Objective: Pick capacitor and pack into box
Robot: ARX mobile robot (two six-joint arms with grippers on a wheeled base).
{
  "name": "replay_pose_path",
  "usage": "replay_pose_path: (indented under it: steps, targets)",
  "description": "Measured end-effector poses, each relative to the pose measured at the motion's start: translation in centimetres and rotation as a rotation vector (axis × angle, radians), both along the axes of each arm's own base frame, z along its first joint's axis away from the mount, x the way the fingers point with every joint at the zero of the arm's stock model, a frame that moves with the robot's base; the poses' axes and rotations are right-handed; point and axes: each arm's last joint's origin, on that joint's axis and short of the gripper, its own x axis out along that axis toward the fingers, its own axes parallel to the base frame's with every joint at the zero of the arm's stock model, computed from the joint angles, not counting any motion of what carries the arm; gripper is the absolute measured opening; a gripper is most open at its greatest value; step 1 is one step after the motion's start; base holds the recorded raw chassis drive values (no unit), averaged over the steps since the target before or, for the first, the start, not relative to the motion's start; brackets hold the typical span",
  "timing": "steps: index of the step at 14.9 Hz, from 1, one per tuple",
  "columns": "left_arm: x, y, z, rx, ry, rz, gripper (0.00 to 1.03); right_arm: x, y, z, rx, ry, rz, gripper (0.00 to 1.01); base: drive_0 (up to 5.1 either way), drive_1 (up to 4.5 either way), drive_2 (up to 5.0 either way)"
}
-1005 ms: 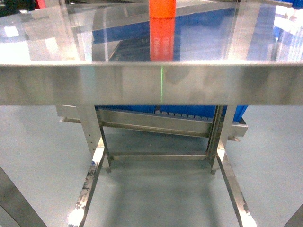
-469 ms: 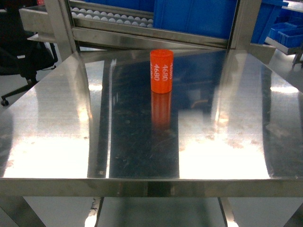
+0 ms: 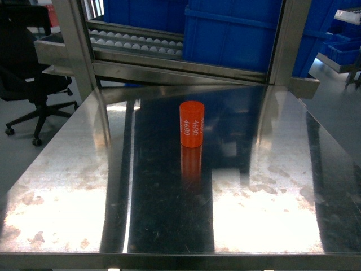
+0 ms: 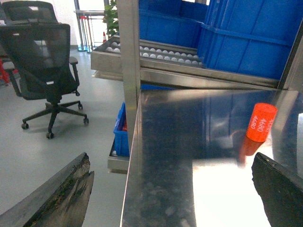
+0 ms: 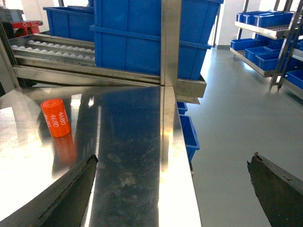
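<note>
The head view has tilted up since the earlier frames, so the capacitor (image 3: 192, 124) now sits lower in it. Both end effectors, left (image 4: 170, 189) and right (image 5: 173, 189), hang released at the worktop's (image 3: 271, 197) near corners; the capacitor stands upright ahead, between them, short of the blue bins (image 3: 237, 34).
</note>
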Motion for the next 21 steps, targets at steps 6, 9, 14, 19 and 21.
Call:
replay_pose_path:
  steps: [6,9,14,19,21]
  targets:
    - [0.0,0.0,-0.03,0.0,0.003,0.0,0.98,0.0,0.0,-0.01,0.0,0.001,0.0,0.98,0.0,0.0,0.0]
    - [0.0,0.0,-0.03,0.0,0.003,0.0,0.98,0.0,0.0,-0.01,0.0,0.001,0.0,0.98,0.0,0.0,0.0]
    - [0.0,0.0,-0.03,0.0,0.003,0.0,0.98,0.0,0.0,-0.01,0.0,0.001,0.0,0.98,0.0,0.0,0.0]
    - [0.0,0.0,-0.03,0.0,0.003,0.0,0.98,0.0,0.0,-0.01,0.0,0.001,0.0,0.98,0.0,0.0,0.0]
    - [0.0,0.0,-0.03,0.0,0.003,0.0,0.98,0.0,0.0,-0.01,0.0,0.001,0.0,0.98,0.0,0.0,0.0]
